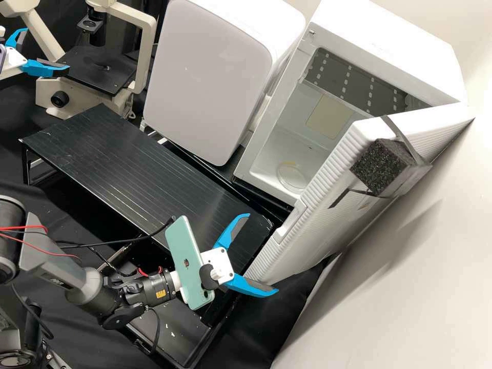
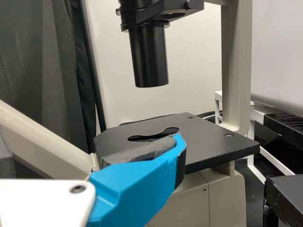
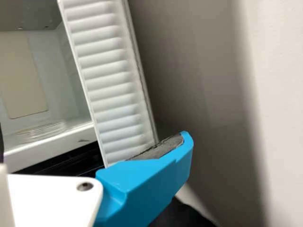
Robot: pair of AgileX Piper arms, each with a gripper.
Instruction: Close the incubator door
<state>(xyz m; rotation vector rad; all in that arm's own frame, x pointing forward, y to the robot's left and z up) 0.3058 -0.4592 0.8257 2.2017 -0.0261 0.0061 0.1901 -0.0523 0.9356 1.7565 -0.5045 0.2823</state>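
The incubator (image 1: 394,48) at the upper right of the high view has its white door (image 1: 320,241) swung wide, with the chamber exposed. My right gripper (image 1: 263,253) is open by the door's near lower corner, one finger on either side of that corner's height; contact is unclear. In the right wrist view a finger of my right gripper (image 3: 142,182) overlaps the low end of the ribbed door edge (image 3: 111,85). At the upper left my left gripper (image 1: 47,49) stands open beside the microscope, away from the incubator. One of its blue fingers (image 2: 137,182) shows in the left wrist view.
A round clear dish (image 1: 292,177) lies inside the incubator. A black foam block (image 1: 382,166) is fixed to the door's outer face. A second white appliance (image 1: 205,82) stands left of the incubator, behind a black slatted stand (image 1: 123,159). The microscope (image 1: 97,64) is farther left; a pale wall (image 1: 410,287) rises at right.
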